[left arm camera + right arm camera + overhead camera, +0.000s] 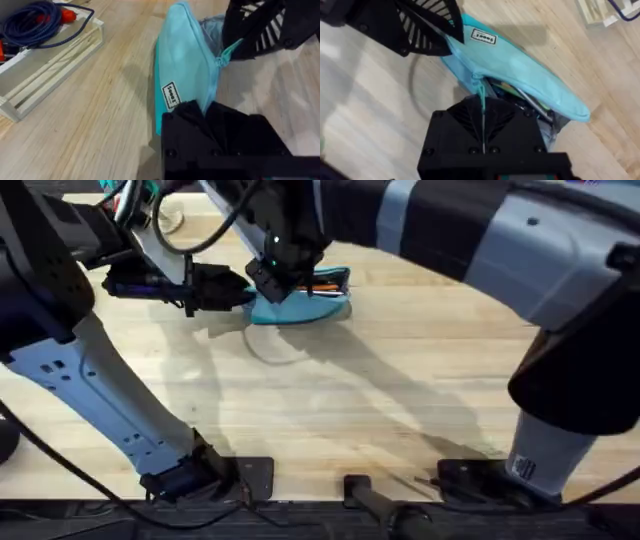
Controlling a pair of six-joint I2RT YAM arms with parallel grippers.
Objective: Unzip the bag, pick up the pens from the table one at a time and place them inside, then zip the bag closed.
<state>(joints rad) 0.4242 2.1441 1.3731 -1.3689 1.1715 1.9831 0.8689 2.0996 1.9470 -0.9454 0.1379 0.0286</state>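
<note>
A teal-blue fabric pencil pouch (300, 305) lies on the far middle of the light wooden tabletop (330, 400), its small white tag (171, 95) printed with dark lettering. The left tool (243, 292) pinches its left end; the right tool (482, 117) pinches its teal zipper pull (481, 95).

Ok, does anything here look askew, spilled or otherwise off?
Nothing stands out. The bag lies on the table, partly open with pens inside. The left gripper pinches one end, and the right gripper holds the zipper pull.
</note>
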